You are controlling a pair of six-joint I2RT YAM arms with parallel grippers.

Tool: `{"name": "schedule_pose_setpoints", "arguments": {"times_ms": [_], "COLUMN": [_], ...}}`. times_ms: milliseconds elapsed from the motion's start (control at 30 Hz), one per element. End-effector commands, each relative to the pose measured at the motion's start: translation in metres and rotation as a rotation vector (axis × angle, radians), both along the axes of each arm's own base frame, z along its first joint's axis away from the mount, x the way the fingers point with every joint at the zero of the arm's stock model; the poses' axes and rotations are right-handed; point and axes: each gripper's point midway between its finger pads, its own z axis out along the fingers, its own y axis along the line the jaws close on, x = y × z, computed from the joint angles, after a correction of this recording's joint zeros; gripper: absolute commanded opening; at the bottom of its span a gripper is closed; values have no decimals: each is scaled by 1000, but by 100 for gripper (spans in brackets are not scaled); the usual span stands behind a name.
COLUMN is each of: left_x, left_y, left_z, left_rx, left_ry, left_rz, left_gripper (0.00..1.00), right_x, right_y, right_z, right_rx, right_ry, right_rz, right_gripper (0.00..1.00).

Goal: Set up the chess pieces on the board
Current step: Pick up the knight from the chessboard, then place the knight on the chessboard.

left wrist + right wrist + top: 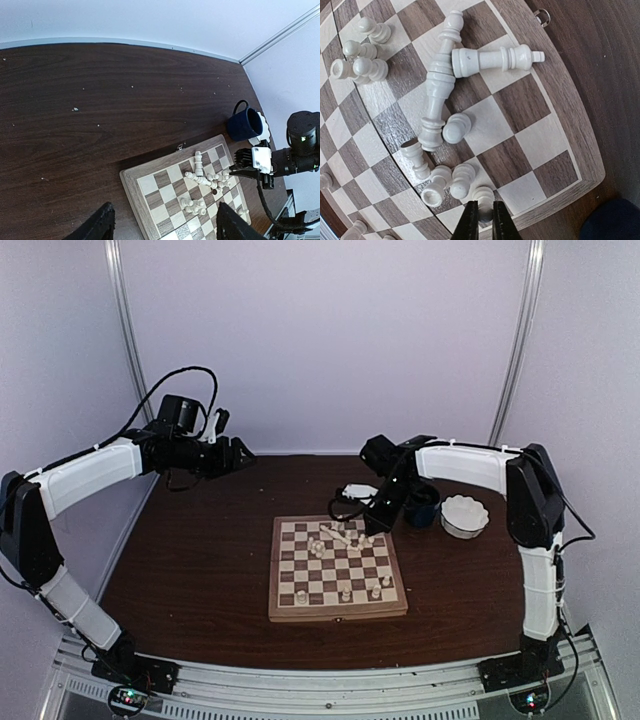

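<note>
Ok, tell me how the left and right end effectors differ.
The left end effector is open and empty; the right end effector is pinched on a pawn. The left is held over the table's far left, off the board; the right is down near the board's far right corner, among toppled pieces. Both are black.

left gripper [243, 453] hangs agape at ten o'clock — right arm [470, 465] folded in from three o'clock, right gripper [485, 206] pinching a pawn [482, 193].
</note>
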Motion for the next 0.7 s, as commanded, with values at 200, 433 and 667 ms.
{"name": "schedule_pose_setpoints", "arguments": {"times_ms": [200, 433, 667], "left_x": [9, 9, 9], "left_y": [-2, -2, -2], "left_z": [13, 11, 13], "left_rx": [-36, -34, -37], "left_ry": [-38, -36, -38], "left_rz": [2, 4, 0], "left_gripper": [69, 69, 69], "right_x": [-11, -11, -14], "right_y": [-13, -15, -20], "right_z": [9, 2, -1], "right_rx": [5, -12, -36], "right_ry": [-11, -2, 6], "right_rz": [-14, -16, -19], "right_gripper": [8, 19, 23]}}
